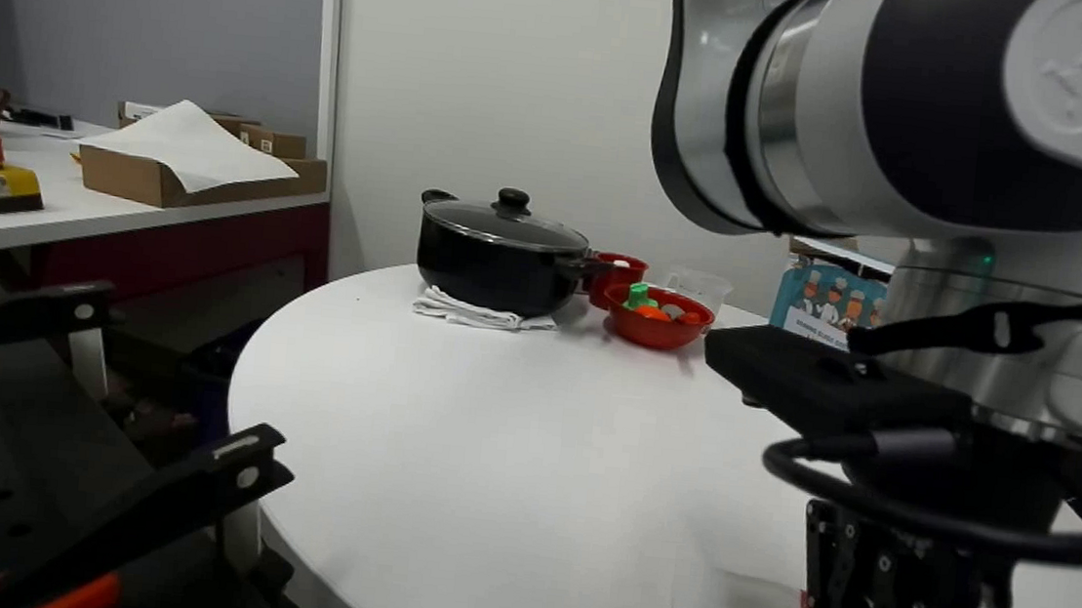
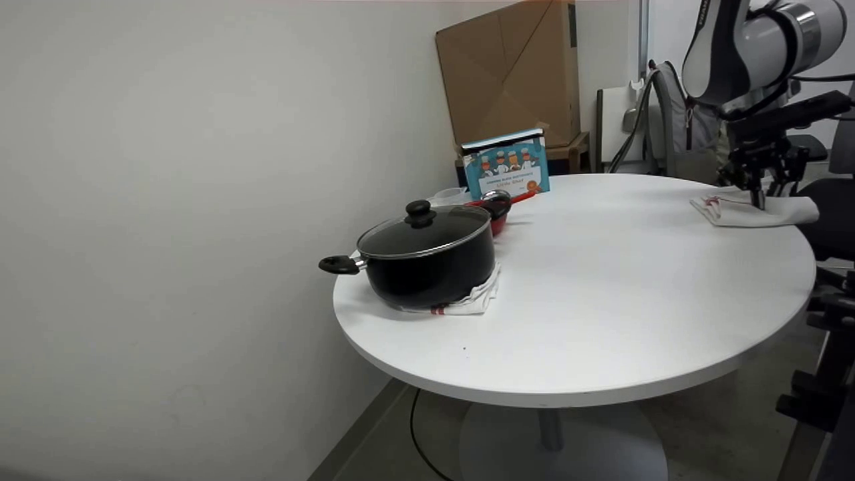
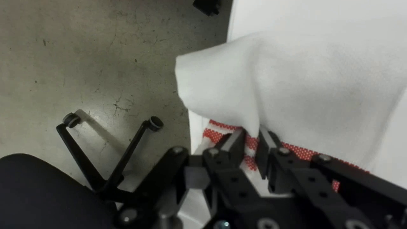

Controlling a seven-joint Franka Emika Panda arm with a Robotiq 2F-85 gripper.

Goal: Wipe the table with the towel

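End effector (image 2: 768,195) pointed down, touching towel (image 2: 745,215) | towel lay at edge of desk (image 2: 634,287) | black pot (image 2: 434,270) stood on cloth (image 2: 478,298)

In an exterior view, shot from the near side and slightly above, the table (image 1: 450,453) stretches toward the far wall (image 1: 541,79), the arm (image 1: 940,114) looming close at right. In an exterior view aimed across the table and slightly down, the pot (image 2: 427,274) stands at near left, the wall runs along the left and the arm shows at far right. Both exterior views share the table, pot, arm and blue pack (image 2: 507,182). The wrist view, closest of all, stares steeply down past the gripper (image 3: 251,144) to the towel (image 3: 318,89) at the table's edge, floor (image 3: 127,79) at left; both exterior views also catch the towel.
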